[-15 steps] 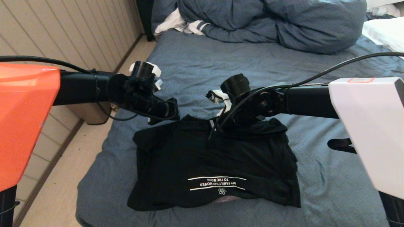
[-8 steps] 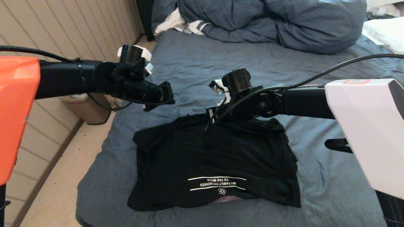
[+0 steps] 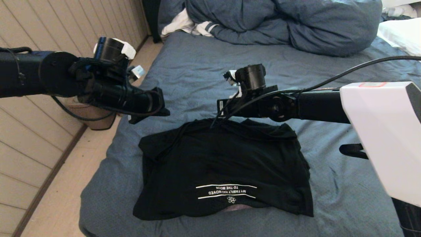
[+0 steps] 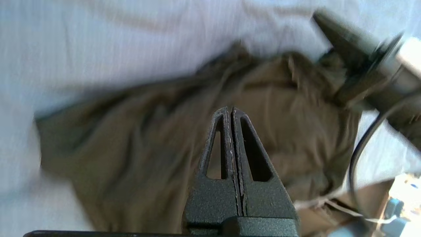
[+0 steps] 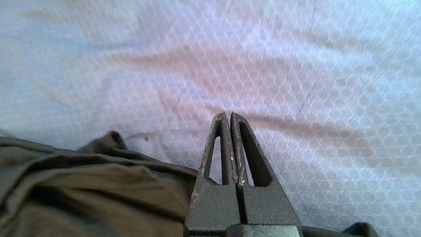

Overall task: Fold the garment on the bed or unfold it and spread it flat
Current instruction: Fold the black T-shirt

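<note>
It was a bedroom in a home. A wide bed [image 3: 345, 197] with a wrinkled slate-blue sheet filled most of the frame, with a bunched blue duvet [image 3: 296, 23] along the top and a white pillow [image 3: 403, 34] at upper right. Pale panelled wall [image 3: 49, 29] and light floor [image 3: 59, 204] ran down the left side.

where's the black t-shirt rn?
Head view: the black T-shirt lies folded on the bed near its front-left edge, below the shut left gripper and right gripper.
</note>
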